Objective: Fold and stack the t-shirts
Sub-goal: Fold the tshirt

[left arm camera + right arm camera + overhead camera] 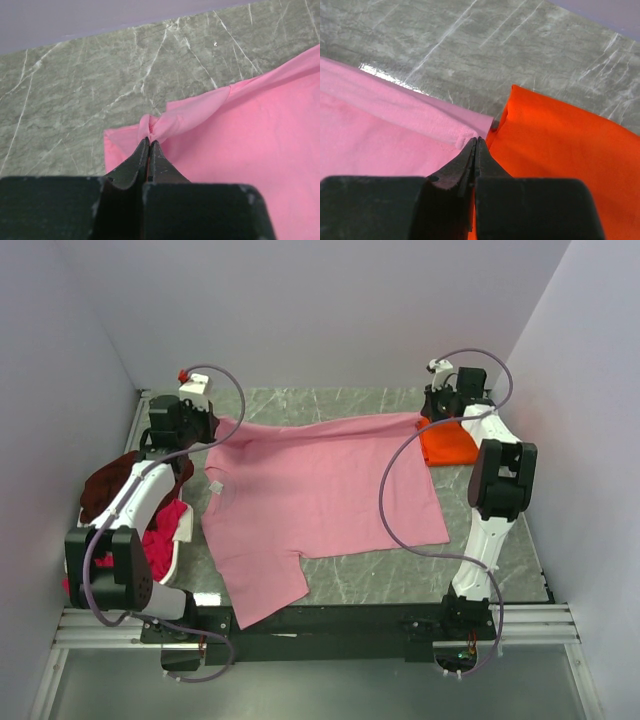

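Pink t-shirt (pixel 320 490) is spread over the middle of the marble-pattern table (pixel 350 580), lying sideways. The neck tag is seen toward the left and one sleeve hangs toward the near edge.

Left gripper (pixel 150 140) is fully closed, with a bunched nub of pink cloth pinched at its tips on the far-left corner of the shirt. From that pinch the cloth is drawn tight toward the right.

Right gripper (pixel 476 140) is also clamped tight. Its tips are set on the pink shirt's far-right corner, right where the pink edge meets the orange shirt. How much cloth is caught cannot be told exactly, but pink fabric is seen going in under the tips.

The far edge is strung almost straight between the two pinches. It is judged that both far corners are gripped so this edge stays taut and wrinkle-free, about to be let go, with the far side already folded in.

Orange t-shirt (pixel 560 160) is laid already folded at the far-right, touching the pink one. It likely marks the stack spot.

Dark maroon shirt (pixel 120 485) and magenta-red shirt (pixel 165 540) are heaped at the left by the left arm, apparently waiting. A white edge is seen beside them, and whether it is bin or cloth cannot be told.

Task is judged early: one shirt folded, one in hand, the others untouched. Risk noted: orange cloth could be snagged by the right tips when the corner is let go.
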Available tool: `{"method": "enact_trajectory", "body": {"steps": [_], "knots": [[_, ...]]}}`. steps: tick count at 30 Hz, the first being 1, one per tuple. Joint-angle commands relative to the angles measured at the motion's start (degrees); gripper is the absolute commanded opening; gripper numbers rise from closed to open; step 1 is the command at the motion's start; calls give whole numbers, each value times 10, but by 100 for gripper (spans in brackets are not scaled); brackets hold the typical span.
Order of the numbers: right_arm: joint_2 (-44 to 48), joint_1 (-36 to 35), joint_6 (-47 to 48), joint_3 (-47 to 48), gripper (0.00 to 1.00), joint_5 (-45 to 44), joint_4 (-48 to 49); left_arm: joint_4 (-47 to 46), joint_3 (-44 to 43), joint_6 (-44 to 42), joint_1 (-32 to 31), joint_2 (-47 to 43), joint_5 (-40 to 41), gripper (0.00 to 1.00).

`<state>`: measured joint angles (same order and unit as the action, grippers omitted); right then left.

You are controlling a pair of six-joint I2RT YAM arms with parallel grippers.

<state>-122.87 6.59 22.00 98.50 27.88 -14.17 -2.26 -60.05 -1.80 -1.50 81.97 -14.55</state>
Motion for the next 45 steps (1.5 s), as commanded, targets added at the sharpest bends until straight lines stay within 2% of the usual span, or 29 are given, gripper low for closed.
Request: {"method": "enact_trajectory", "body": {"steps": [1,17,19,21,22,24,26,27,31,34,38,41,44,45], "knots": [[46,6,13,-11,0,-3,13,-4,12,12,-1,-38,2,0],[91,8,43,-85,0,-7,7,39,70,51,-22,-74,22,1],[100,8,50,-95,4,-9,1,55,71,55,-22,-70,21,1],[109,9,51,-102,16,-21,-1,71,73,60,-24,-68,8,3],[122,10,51,-113,22,-26,5,79,74,61,-25,-69,6,6],[139,15,51,-141,32,-38,19,94,85,65,-27,-80,-14,21],[165,17,54,-158,42,-43,28,123,87,67,-30,-91,-52,41],[173,17,58,-165,43,-47,27,139,83,67,-31,-96,-58,51],[222,17,76,-210,45,-20,24,167,81,58,-32,-152,-83,54],[236,16,108,-212,47,47,-45,161,83,49,-32,-163,-85,60],[247,10,135,-205,48,121,-114,186,30,34,-32,-92,-81,59],[264,-3,134,-219,48,143,-131,224,-31,26,-41,5,-103,56],[278,-17,135,-228,49,152,-146,248,-86,-3,-76,91,-66,56],[281,-20,136,-231,49,154,-149,253,-99,-4,-84,127,-31,56]]}}
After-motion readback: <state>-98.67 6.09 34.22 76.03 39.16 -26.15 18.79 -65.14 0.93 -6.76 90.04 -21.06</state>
